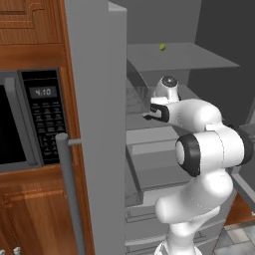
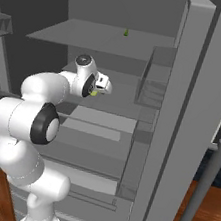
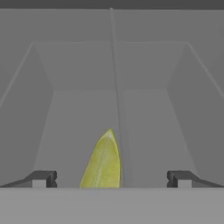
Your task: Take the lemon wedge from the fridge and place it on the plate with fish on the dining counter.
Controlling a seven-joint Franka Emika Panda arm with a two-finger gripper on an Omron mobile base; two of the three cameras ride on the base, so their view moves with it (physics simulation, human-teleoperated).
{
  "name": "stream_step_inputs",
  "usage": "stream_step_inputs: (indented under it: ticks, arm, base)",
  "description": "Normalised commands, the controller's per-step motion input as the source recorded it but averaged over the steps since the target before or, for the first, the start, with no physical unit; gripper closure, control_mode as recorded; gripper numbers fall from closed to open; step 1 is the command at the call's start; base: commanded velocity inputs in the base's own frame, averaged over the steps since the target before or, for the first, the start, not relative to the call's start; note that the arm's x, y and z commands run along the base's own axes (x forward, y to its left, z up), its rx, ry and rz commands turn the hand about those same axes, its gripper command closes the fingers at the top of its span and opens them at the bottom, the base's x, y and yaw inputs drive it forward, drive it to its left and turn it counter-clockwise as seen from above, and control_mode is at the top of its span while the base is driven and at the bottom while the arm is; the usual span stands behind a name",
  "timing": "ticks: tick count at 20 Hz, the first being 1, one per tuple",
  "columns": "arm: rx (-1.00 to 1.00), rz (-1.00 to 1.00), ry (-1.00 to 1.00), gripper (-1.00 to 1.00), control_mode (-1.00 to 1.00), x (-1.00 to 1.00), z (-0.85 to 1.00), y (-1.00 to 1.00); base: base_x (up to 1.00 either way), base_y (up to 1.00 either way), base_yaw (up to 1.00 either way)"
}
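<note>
The fridge (image 1: 94, 99) stands with its doors open, and my arm reaches into its grey interior (image 2: 106, 117). The lemon wedge (image 3: 103, 164), a yellow-green pointed piece, lies on a grey shelf close in front of the hand, between the two dark fingertips (image 3: 43, 178). In the right base view it shows as a small yellow spot (image 2: 93, 93) just under the hand. My gripper (image 3: 111, 179) is open, its jaws wide apart on either side of the wedge and not touching it. The hand (image 1: 149, 113) (image 2: 105, 86) hovers over the middle shelf.
A small yellow-green item (image 1: 162, 47) (image 2: 126, 32) sits on the upper shelf. Door bins (image 2: 154, 89) line the right door. A black microwave (image 1: 30, 119) sits in brown wooden cabinets at the left. Bar handles (image 1: 69, 189) (image 2: 200, 192) stick out from the doors.
</note>
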Motion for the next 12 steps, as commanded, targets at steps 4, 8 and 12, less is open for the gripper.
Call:
stream_step_inputs:
  ticks: [4, 8, 12]
  arm:
    - [0.0, 0.0, 0.0, -1.0, -1.0, 0.0, -0.04, 0.13]
    - [0.0, 0.0, 0.0, -1.0, -1.0, 0.0, -0.09, 0.21]
    - [0.0, 0.0, 0.0, -1.0, -1.0, 0.0, -0.2, 0.11]
  base:
    - [0.0, 0.0, 0.0]
    - [0.0, 0.0, 0.0]
    - [0.0, 0.0, 0.0]
